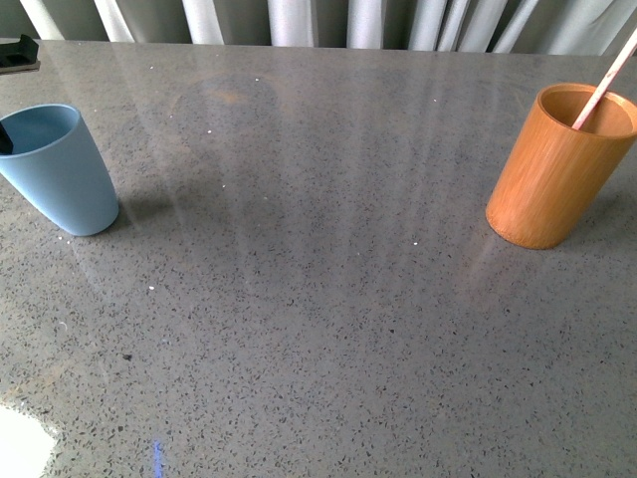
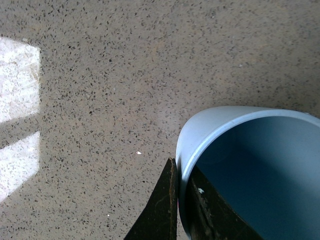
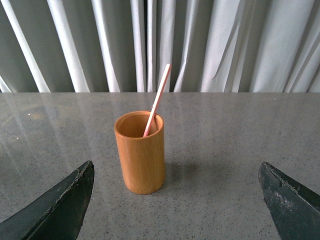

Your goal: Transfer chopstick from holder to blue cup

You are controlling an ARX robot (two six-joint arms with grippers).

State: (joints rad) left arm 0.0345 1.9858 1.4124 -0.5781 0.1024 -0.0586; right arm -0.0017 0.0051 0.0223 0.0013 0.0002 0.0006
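The blue cup (image 1: 58, 167) stands upright at the table's left side. My left gripper (image 2: 181, 202) is shut on its rim, one finger inside and one outside; only a dark fingertip (image 1: 5, 137) and the end of the gripper's body show in the front view. The cup (image 2: 250, 165) looks empty inside. The orange-brown holder (image 1: 557, 164) stands upright at the right, with a pale pinkish chopstick (image 1: 607, 78) leaning out of it. In the right wrist view the holder (image 3: 141, 152) and chopstick (image 3: 157, 99) stand ahead of my open, empty right gripper (image 3: 177, 200), which is some way short of them.
The grey speckled table (image 1: 318, 299) stretches between the cup and the holder. Part of my dark left gripper shows at the far left corner. Pale curtains (image 3: 200, 45) hang behind the table's far edge.
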